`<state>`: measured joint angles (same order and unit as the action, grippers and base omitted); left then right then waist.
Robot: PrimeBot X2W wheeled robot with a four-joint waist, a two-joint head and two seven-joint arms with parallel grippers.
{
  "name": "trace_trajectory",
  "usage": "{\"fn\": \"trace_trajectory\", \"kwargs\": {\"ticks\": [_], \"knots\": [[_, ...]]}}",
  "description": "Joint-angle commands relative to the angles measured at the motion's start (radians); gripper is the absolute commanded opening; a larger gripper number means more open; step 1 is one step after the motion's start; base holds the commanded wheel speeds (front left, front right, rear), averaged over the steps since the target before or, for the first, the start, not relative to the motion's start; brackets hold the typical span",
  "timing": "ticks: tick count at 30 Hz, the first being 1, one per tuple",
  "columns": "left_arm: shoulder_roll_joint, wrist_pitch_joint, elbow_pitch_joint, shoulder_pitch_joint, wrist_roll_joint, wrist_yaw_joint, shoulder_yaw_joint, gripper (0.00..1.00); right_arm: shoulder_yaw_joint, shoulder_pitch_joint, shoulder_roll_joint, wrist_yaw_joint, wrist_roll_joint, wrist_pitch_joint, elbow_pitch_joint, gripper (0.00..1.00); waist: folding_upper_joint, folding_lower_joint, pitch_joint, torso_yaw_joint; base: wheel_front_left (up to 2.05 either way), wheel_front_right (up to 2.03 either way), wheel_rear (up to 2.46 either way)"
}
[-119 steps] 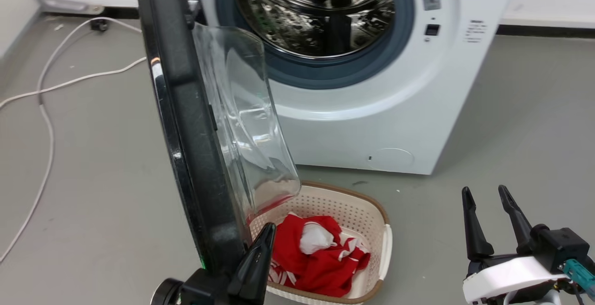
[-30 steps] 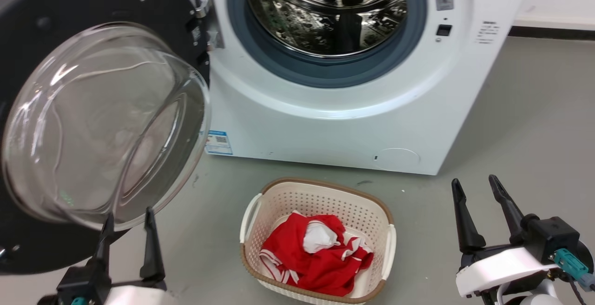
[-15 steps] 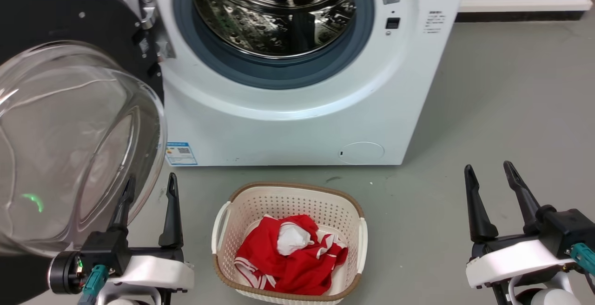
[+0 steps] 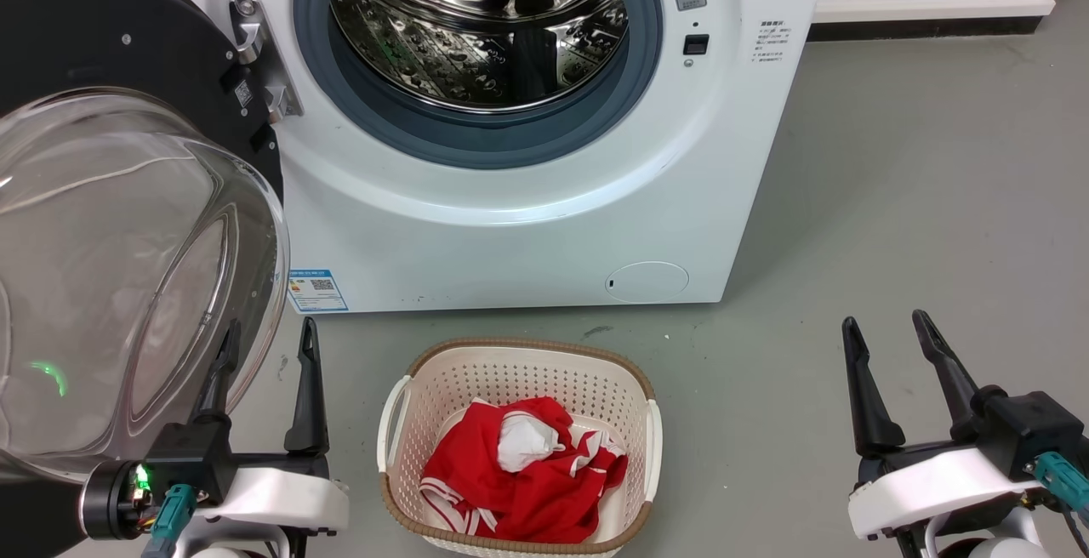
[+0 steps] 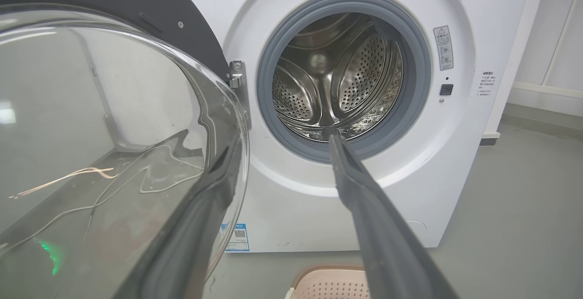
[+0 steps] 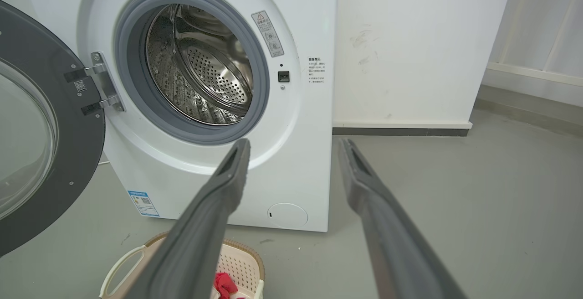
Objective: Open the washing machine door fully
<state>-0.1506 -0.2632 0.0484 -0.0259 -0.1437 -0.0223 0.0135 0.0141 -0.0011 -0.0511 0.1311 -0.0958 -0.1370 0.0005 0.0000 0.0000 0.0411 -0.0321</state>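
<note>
One washing machine door (image 4: 102,39) stands wide on one washing machine (image 4: 510,235); my two pincers, left pincer (image 4: 270,328) and right pincer (image 4: 883,321), are spread, empty.

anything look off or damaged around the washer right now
Nothing stands out. The washing machine door is swung wide on its hinge, glass looks intact; the basket stands upright before the washing machine with red cloth inside, nothing spilled.

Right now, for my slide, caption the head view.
Round glossy black washing machine door stands wide open beside the white front-loading washing machine; left gripper and right gripper both open, empty.
</note>
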Motion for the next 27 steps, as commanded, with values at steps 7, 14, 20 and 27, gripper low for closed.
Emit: {"fn": "trace_trajectory", "kwargs": {"ticks": [7, 14, 20, 27], "knots": [[-0.01, 0.001, 0.006, 0.002, -0.004, -0.005, 0.005, 1.0, -0.001, 0.0, 0.002, -0.001, -0.006, 0.001, 0.002, 1.0, 0.0, 0.0, -0.002, 0.003, 0.0, 0.0, 0.0], [0.001, 0.007, 0.025, 0.006, -0.011, -0.004, 0.01, 0.0, -0.002, 0.007, 0.0, 0.0, -0.005, 0.002, 0.02, 0.0, 0.0, 0.0, -0.004, 0.003, 0.0, 0.0, 0.0], [0.01, 0.041, 0.051, -0.005, -0.119, 0.008, -0.007, 0.0, -0.003, 0.005, -0.005, 0.0, -0.125, 0.013, 0.037, 0.0, 0.0, 0.0, -0.005, 0.004, 0.0, 0.0, 0.0], [0.019, 0.072, 0.062, -0.011, -0.253, 0.023, -0.016, 0.0, -0.002, -0.01, -0.013, 0.0, -0.272, 0.03, 0.059, 0.0, 0.0, 0.0, -0.007, 0.006, 0.0, 0.0, 0.0]]}}
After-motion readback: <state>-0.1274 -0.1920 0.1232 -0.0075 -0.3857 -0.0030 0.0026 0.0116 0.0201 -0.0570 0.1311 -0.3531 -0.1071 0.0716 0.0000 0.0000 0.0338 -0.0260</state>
